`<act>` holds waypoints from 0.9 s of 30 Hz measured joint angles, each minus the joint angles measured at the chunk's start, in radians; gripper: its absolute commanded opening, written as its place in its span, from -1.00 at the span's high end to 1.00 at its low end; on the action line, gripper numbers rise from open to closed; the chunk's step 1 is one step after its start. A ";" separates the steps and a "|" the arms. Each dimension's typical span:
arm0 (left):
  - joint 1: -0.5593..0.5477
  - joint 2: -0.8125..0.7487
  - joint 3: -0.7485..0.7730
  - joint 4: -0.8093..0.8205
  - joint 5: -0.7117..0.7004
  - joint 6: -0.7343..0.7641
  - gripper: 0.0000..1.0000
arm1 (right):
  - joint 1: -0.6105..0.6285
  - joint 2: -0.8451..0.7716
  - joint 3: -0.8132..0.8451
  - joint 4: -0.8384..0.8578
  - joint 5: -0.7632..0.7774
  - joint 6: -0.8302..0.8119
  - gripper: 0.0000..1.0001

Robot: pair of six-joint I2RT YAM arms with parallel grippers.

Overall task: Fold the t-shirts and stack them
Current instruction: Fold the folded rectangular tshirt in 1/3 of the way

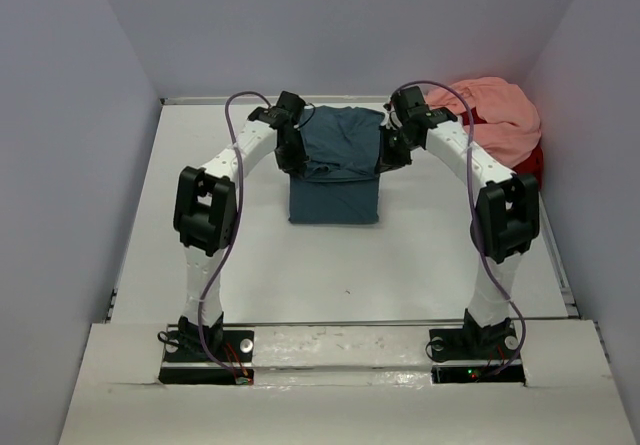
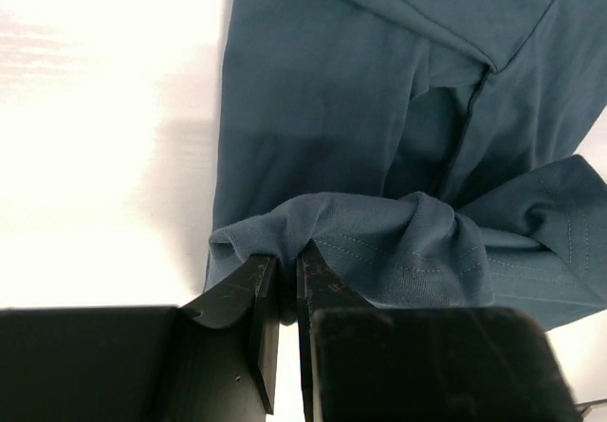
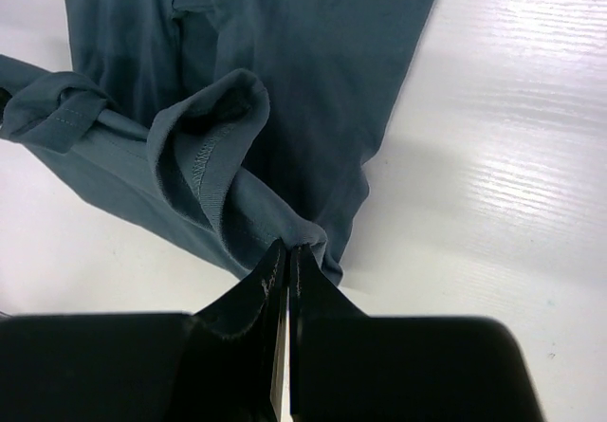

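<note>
The dark teal-blue t-shirt (image 1: 334, 180) lies in the middle of the table, its near part lifted off the surface between the two arms. My left gripper (image 1: 296, 162) is shut on a bunched hem at the shirt's left edge (image 2: 285, 242). My right gripper (image 1: 385, 160) is shut on the shirt's right edge (image 3: 308, 237), beside a folded-over stitched hem. The salmon pink t-shirt (image 1: 495, 115) lies crumpled in the far right corner. Under it, a bit of the red t-shirt (image 1: 533, 160) shows.
White walls close in the table on the left, far and right sides. The pink and red heap sits just right of my right arm's forearm (image 1: 465, 155). Bare white tabletop (image 1: 340, 275) lies between the blue shirt and the arm bases.
</note>
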 measured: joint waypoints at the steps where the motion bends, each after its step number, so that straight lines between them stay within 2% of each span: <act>1: 0.000 0.007 0.008 0.000 0.000 0.002 0.63 | -0.003 0.005 0.006 0.000 -0.001 -0.002 1.00; 12: 0.003 0.080 0.037 0.002 0.000 0.008 0.63 | -0.028 0.117 0.079 -0.001 -0.014 -0.009 1.00; 27: 0.016 0.195 0.159 0.001 0.000 0.029 0.63 | -0.061 0.228 0.128 0.034 -0.037 -0.016 1.00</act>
